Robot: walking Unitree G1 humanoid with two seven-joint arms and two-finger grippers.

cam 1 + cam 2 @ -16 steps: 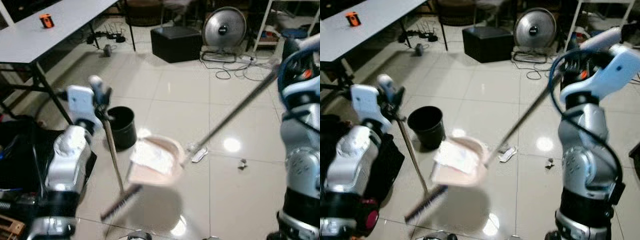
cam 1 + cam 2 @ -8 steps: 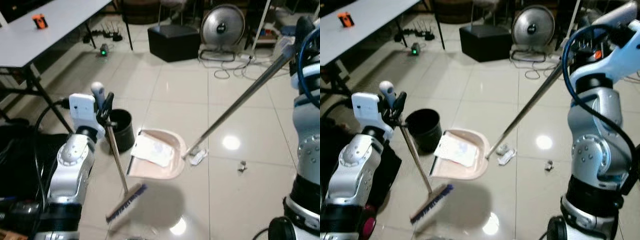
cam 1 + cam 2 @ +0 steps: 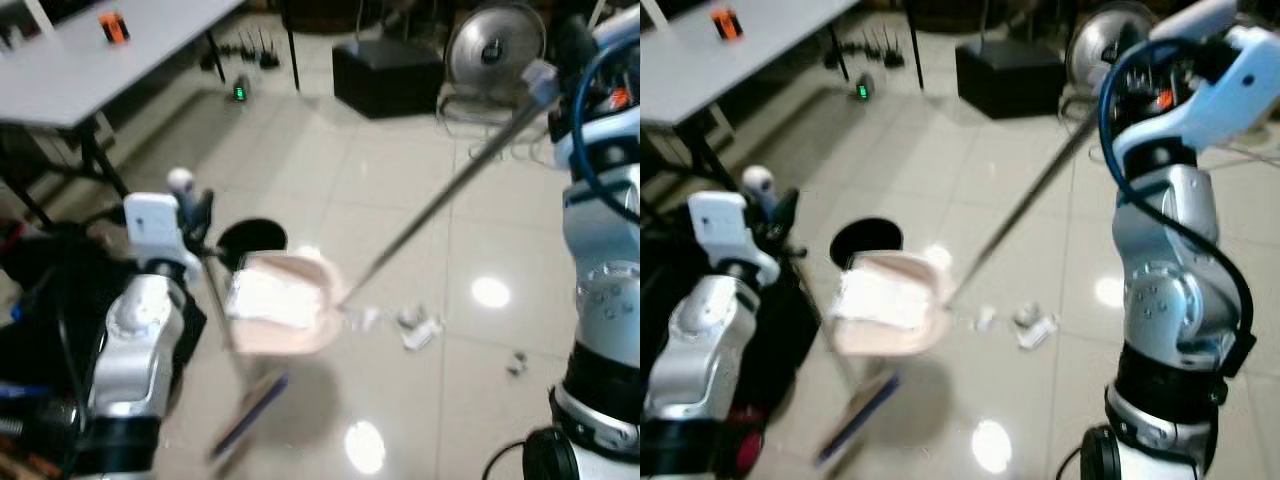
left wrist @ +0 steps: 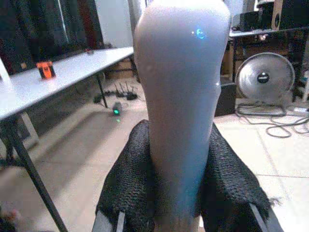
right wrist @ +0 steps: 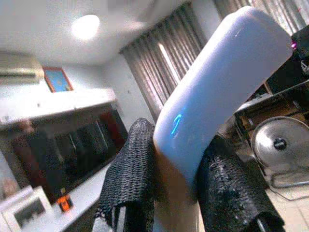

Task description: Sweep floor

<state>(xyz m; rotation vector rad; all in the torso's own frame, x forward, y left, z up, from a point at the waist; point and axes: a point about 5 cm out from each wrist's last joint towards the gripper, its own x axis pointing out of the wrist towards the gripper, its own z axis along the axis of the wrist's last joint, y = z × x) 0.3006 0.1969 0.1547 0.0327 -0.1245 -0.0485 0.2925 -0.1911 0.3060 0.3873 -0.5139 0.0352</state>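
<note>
No readable text; dustpan (image 3: 275, 305) now in front of bin (image 3: 252, 238).
Left gripper (image 4: 181, 193) clamps broom (image 3: 215, 300), right gripper (image 5: 176, 193) clamps dustpan handle (image 3: 450, 185).

Pink dustpan (image 3: 285, 318), black bin (image 3: 252, 238), pale glossy floor tiles (image 3: 340, 190).

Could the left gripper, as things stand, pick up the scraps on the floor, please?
Probably not: the left gripper is shut on the broom, and the scraps lie beyond the dustpan on the tiles.
</note>
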